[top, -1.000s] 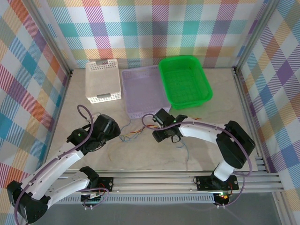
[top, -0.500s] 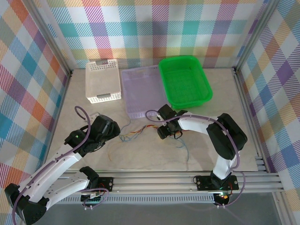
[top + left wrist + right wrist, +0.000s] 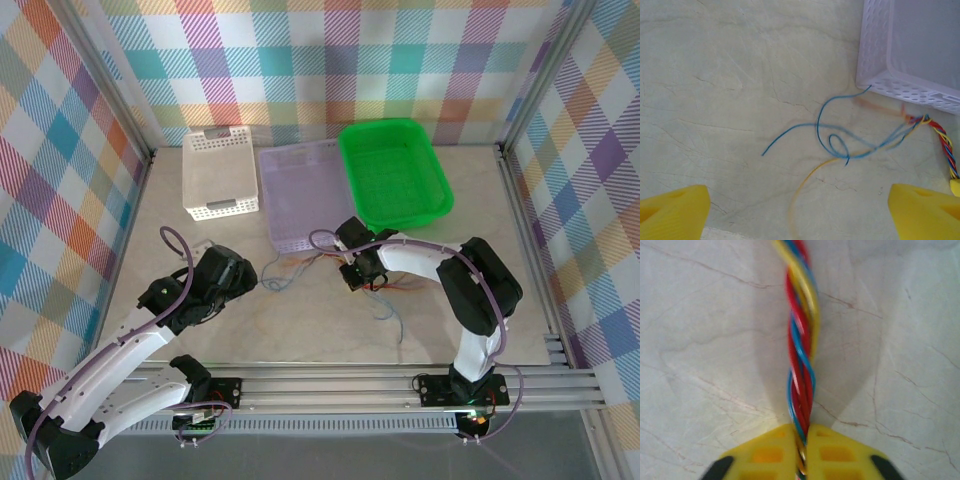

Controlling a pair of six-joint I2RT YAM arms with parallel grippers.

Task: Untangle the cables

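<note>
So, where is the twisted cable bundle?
Right wrist view: the twisted cable bundle is pinched in the right gripper, mid-table, close to the lilac basket.

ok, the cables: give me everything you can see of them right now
The cables are thin red, yellow and blue wires, plastic-coated by the look, wound tightly into one rope-like strand. The right gripper is shut on that strand, which is pinched between its yellow fingers. In the left wrist view the twist comes apart near the lavender basket into loose ends. The blue ones curl and loop, a yellow one arcs away, and all lie flat on the marbled table. One blue tip ends right by the basket's wall.
</note>
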